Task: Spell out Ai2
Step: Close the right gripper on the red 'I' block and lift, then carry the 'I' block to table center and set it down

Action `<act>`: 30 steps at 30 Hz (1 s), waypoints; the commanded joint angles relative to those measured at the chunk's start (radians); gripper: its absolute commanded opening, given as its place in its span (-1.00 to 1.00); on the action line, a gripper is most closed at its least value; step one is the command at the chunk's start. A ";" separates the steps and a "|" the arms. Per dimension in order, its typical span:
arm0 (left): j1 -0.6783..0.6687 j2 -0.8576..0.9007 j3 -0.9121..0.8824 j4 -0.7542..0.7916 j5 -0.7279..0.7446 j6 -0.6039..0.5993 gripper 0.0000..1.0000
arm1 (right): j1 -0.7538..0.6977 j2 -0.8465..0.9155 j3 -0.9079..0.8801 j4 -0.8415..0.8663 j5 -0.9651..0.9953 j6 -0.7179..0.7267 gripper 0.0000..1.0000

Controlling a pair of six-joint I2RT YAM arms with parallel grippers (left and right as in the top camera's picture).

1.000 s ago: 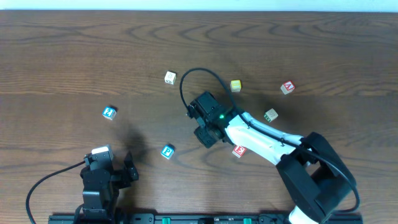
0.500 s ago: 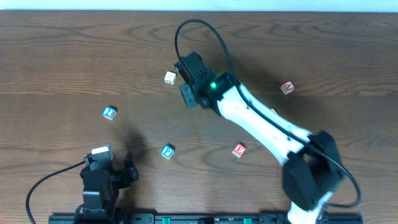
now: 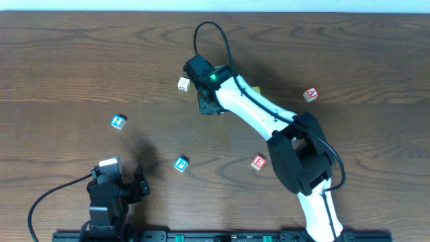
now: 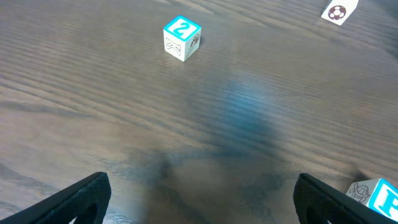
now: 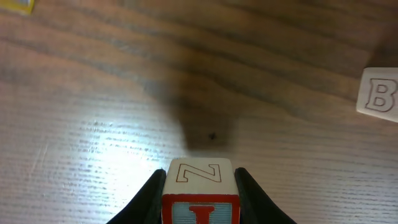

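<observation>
Upper centre: right gripper (image 5: pixel 199 188) jaws clamped the I cube (image 5: pixel 198 174). Lower left: left gripper (image 4: pixel 202 200) jaws stood wide apart, empty.

Your overhead camera looks straight down on most of the table (image 3: pixel 376 54), with its near edge at the bottom of the frame. Your left wrist camera sits low toward the near-left corner and faces the far edge at a shallow angle; it shares the "2" cube (image 4: pixel 182 37) and the "P" cube (image 4: pixel 378 196) with overhead. Your right wrist camera hangs very close over the wood nearer the far edge, the "I" cube (image 5: pixel 199 186) looming large.
</observation>
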 commanded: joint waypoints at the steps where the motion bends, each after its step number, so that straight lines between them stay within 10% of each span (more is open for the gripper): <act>1: 0.007 -0.005 -0.016 -0.009 0.008 0.004 0.90 | -0.022 -0.016 0.018 0.016 -0.012 0.037 -0.98; 24: 0.007 -0.005 -0.016 -0.009 0.008 0.004 0.91 | -0.055 -0.016 -0.114 0.136 -0.063 0.022 -0.97; 30: 0.007 -0.005 -0.016 -0.009 0.008 0.004 0.91 | -0.056 -0.016 -0.116 0.147 -0.041 0.052 -0.62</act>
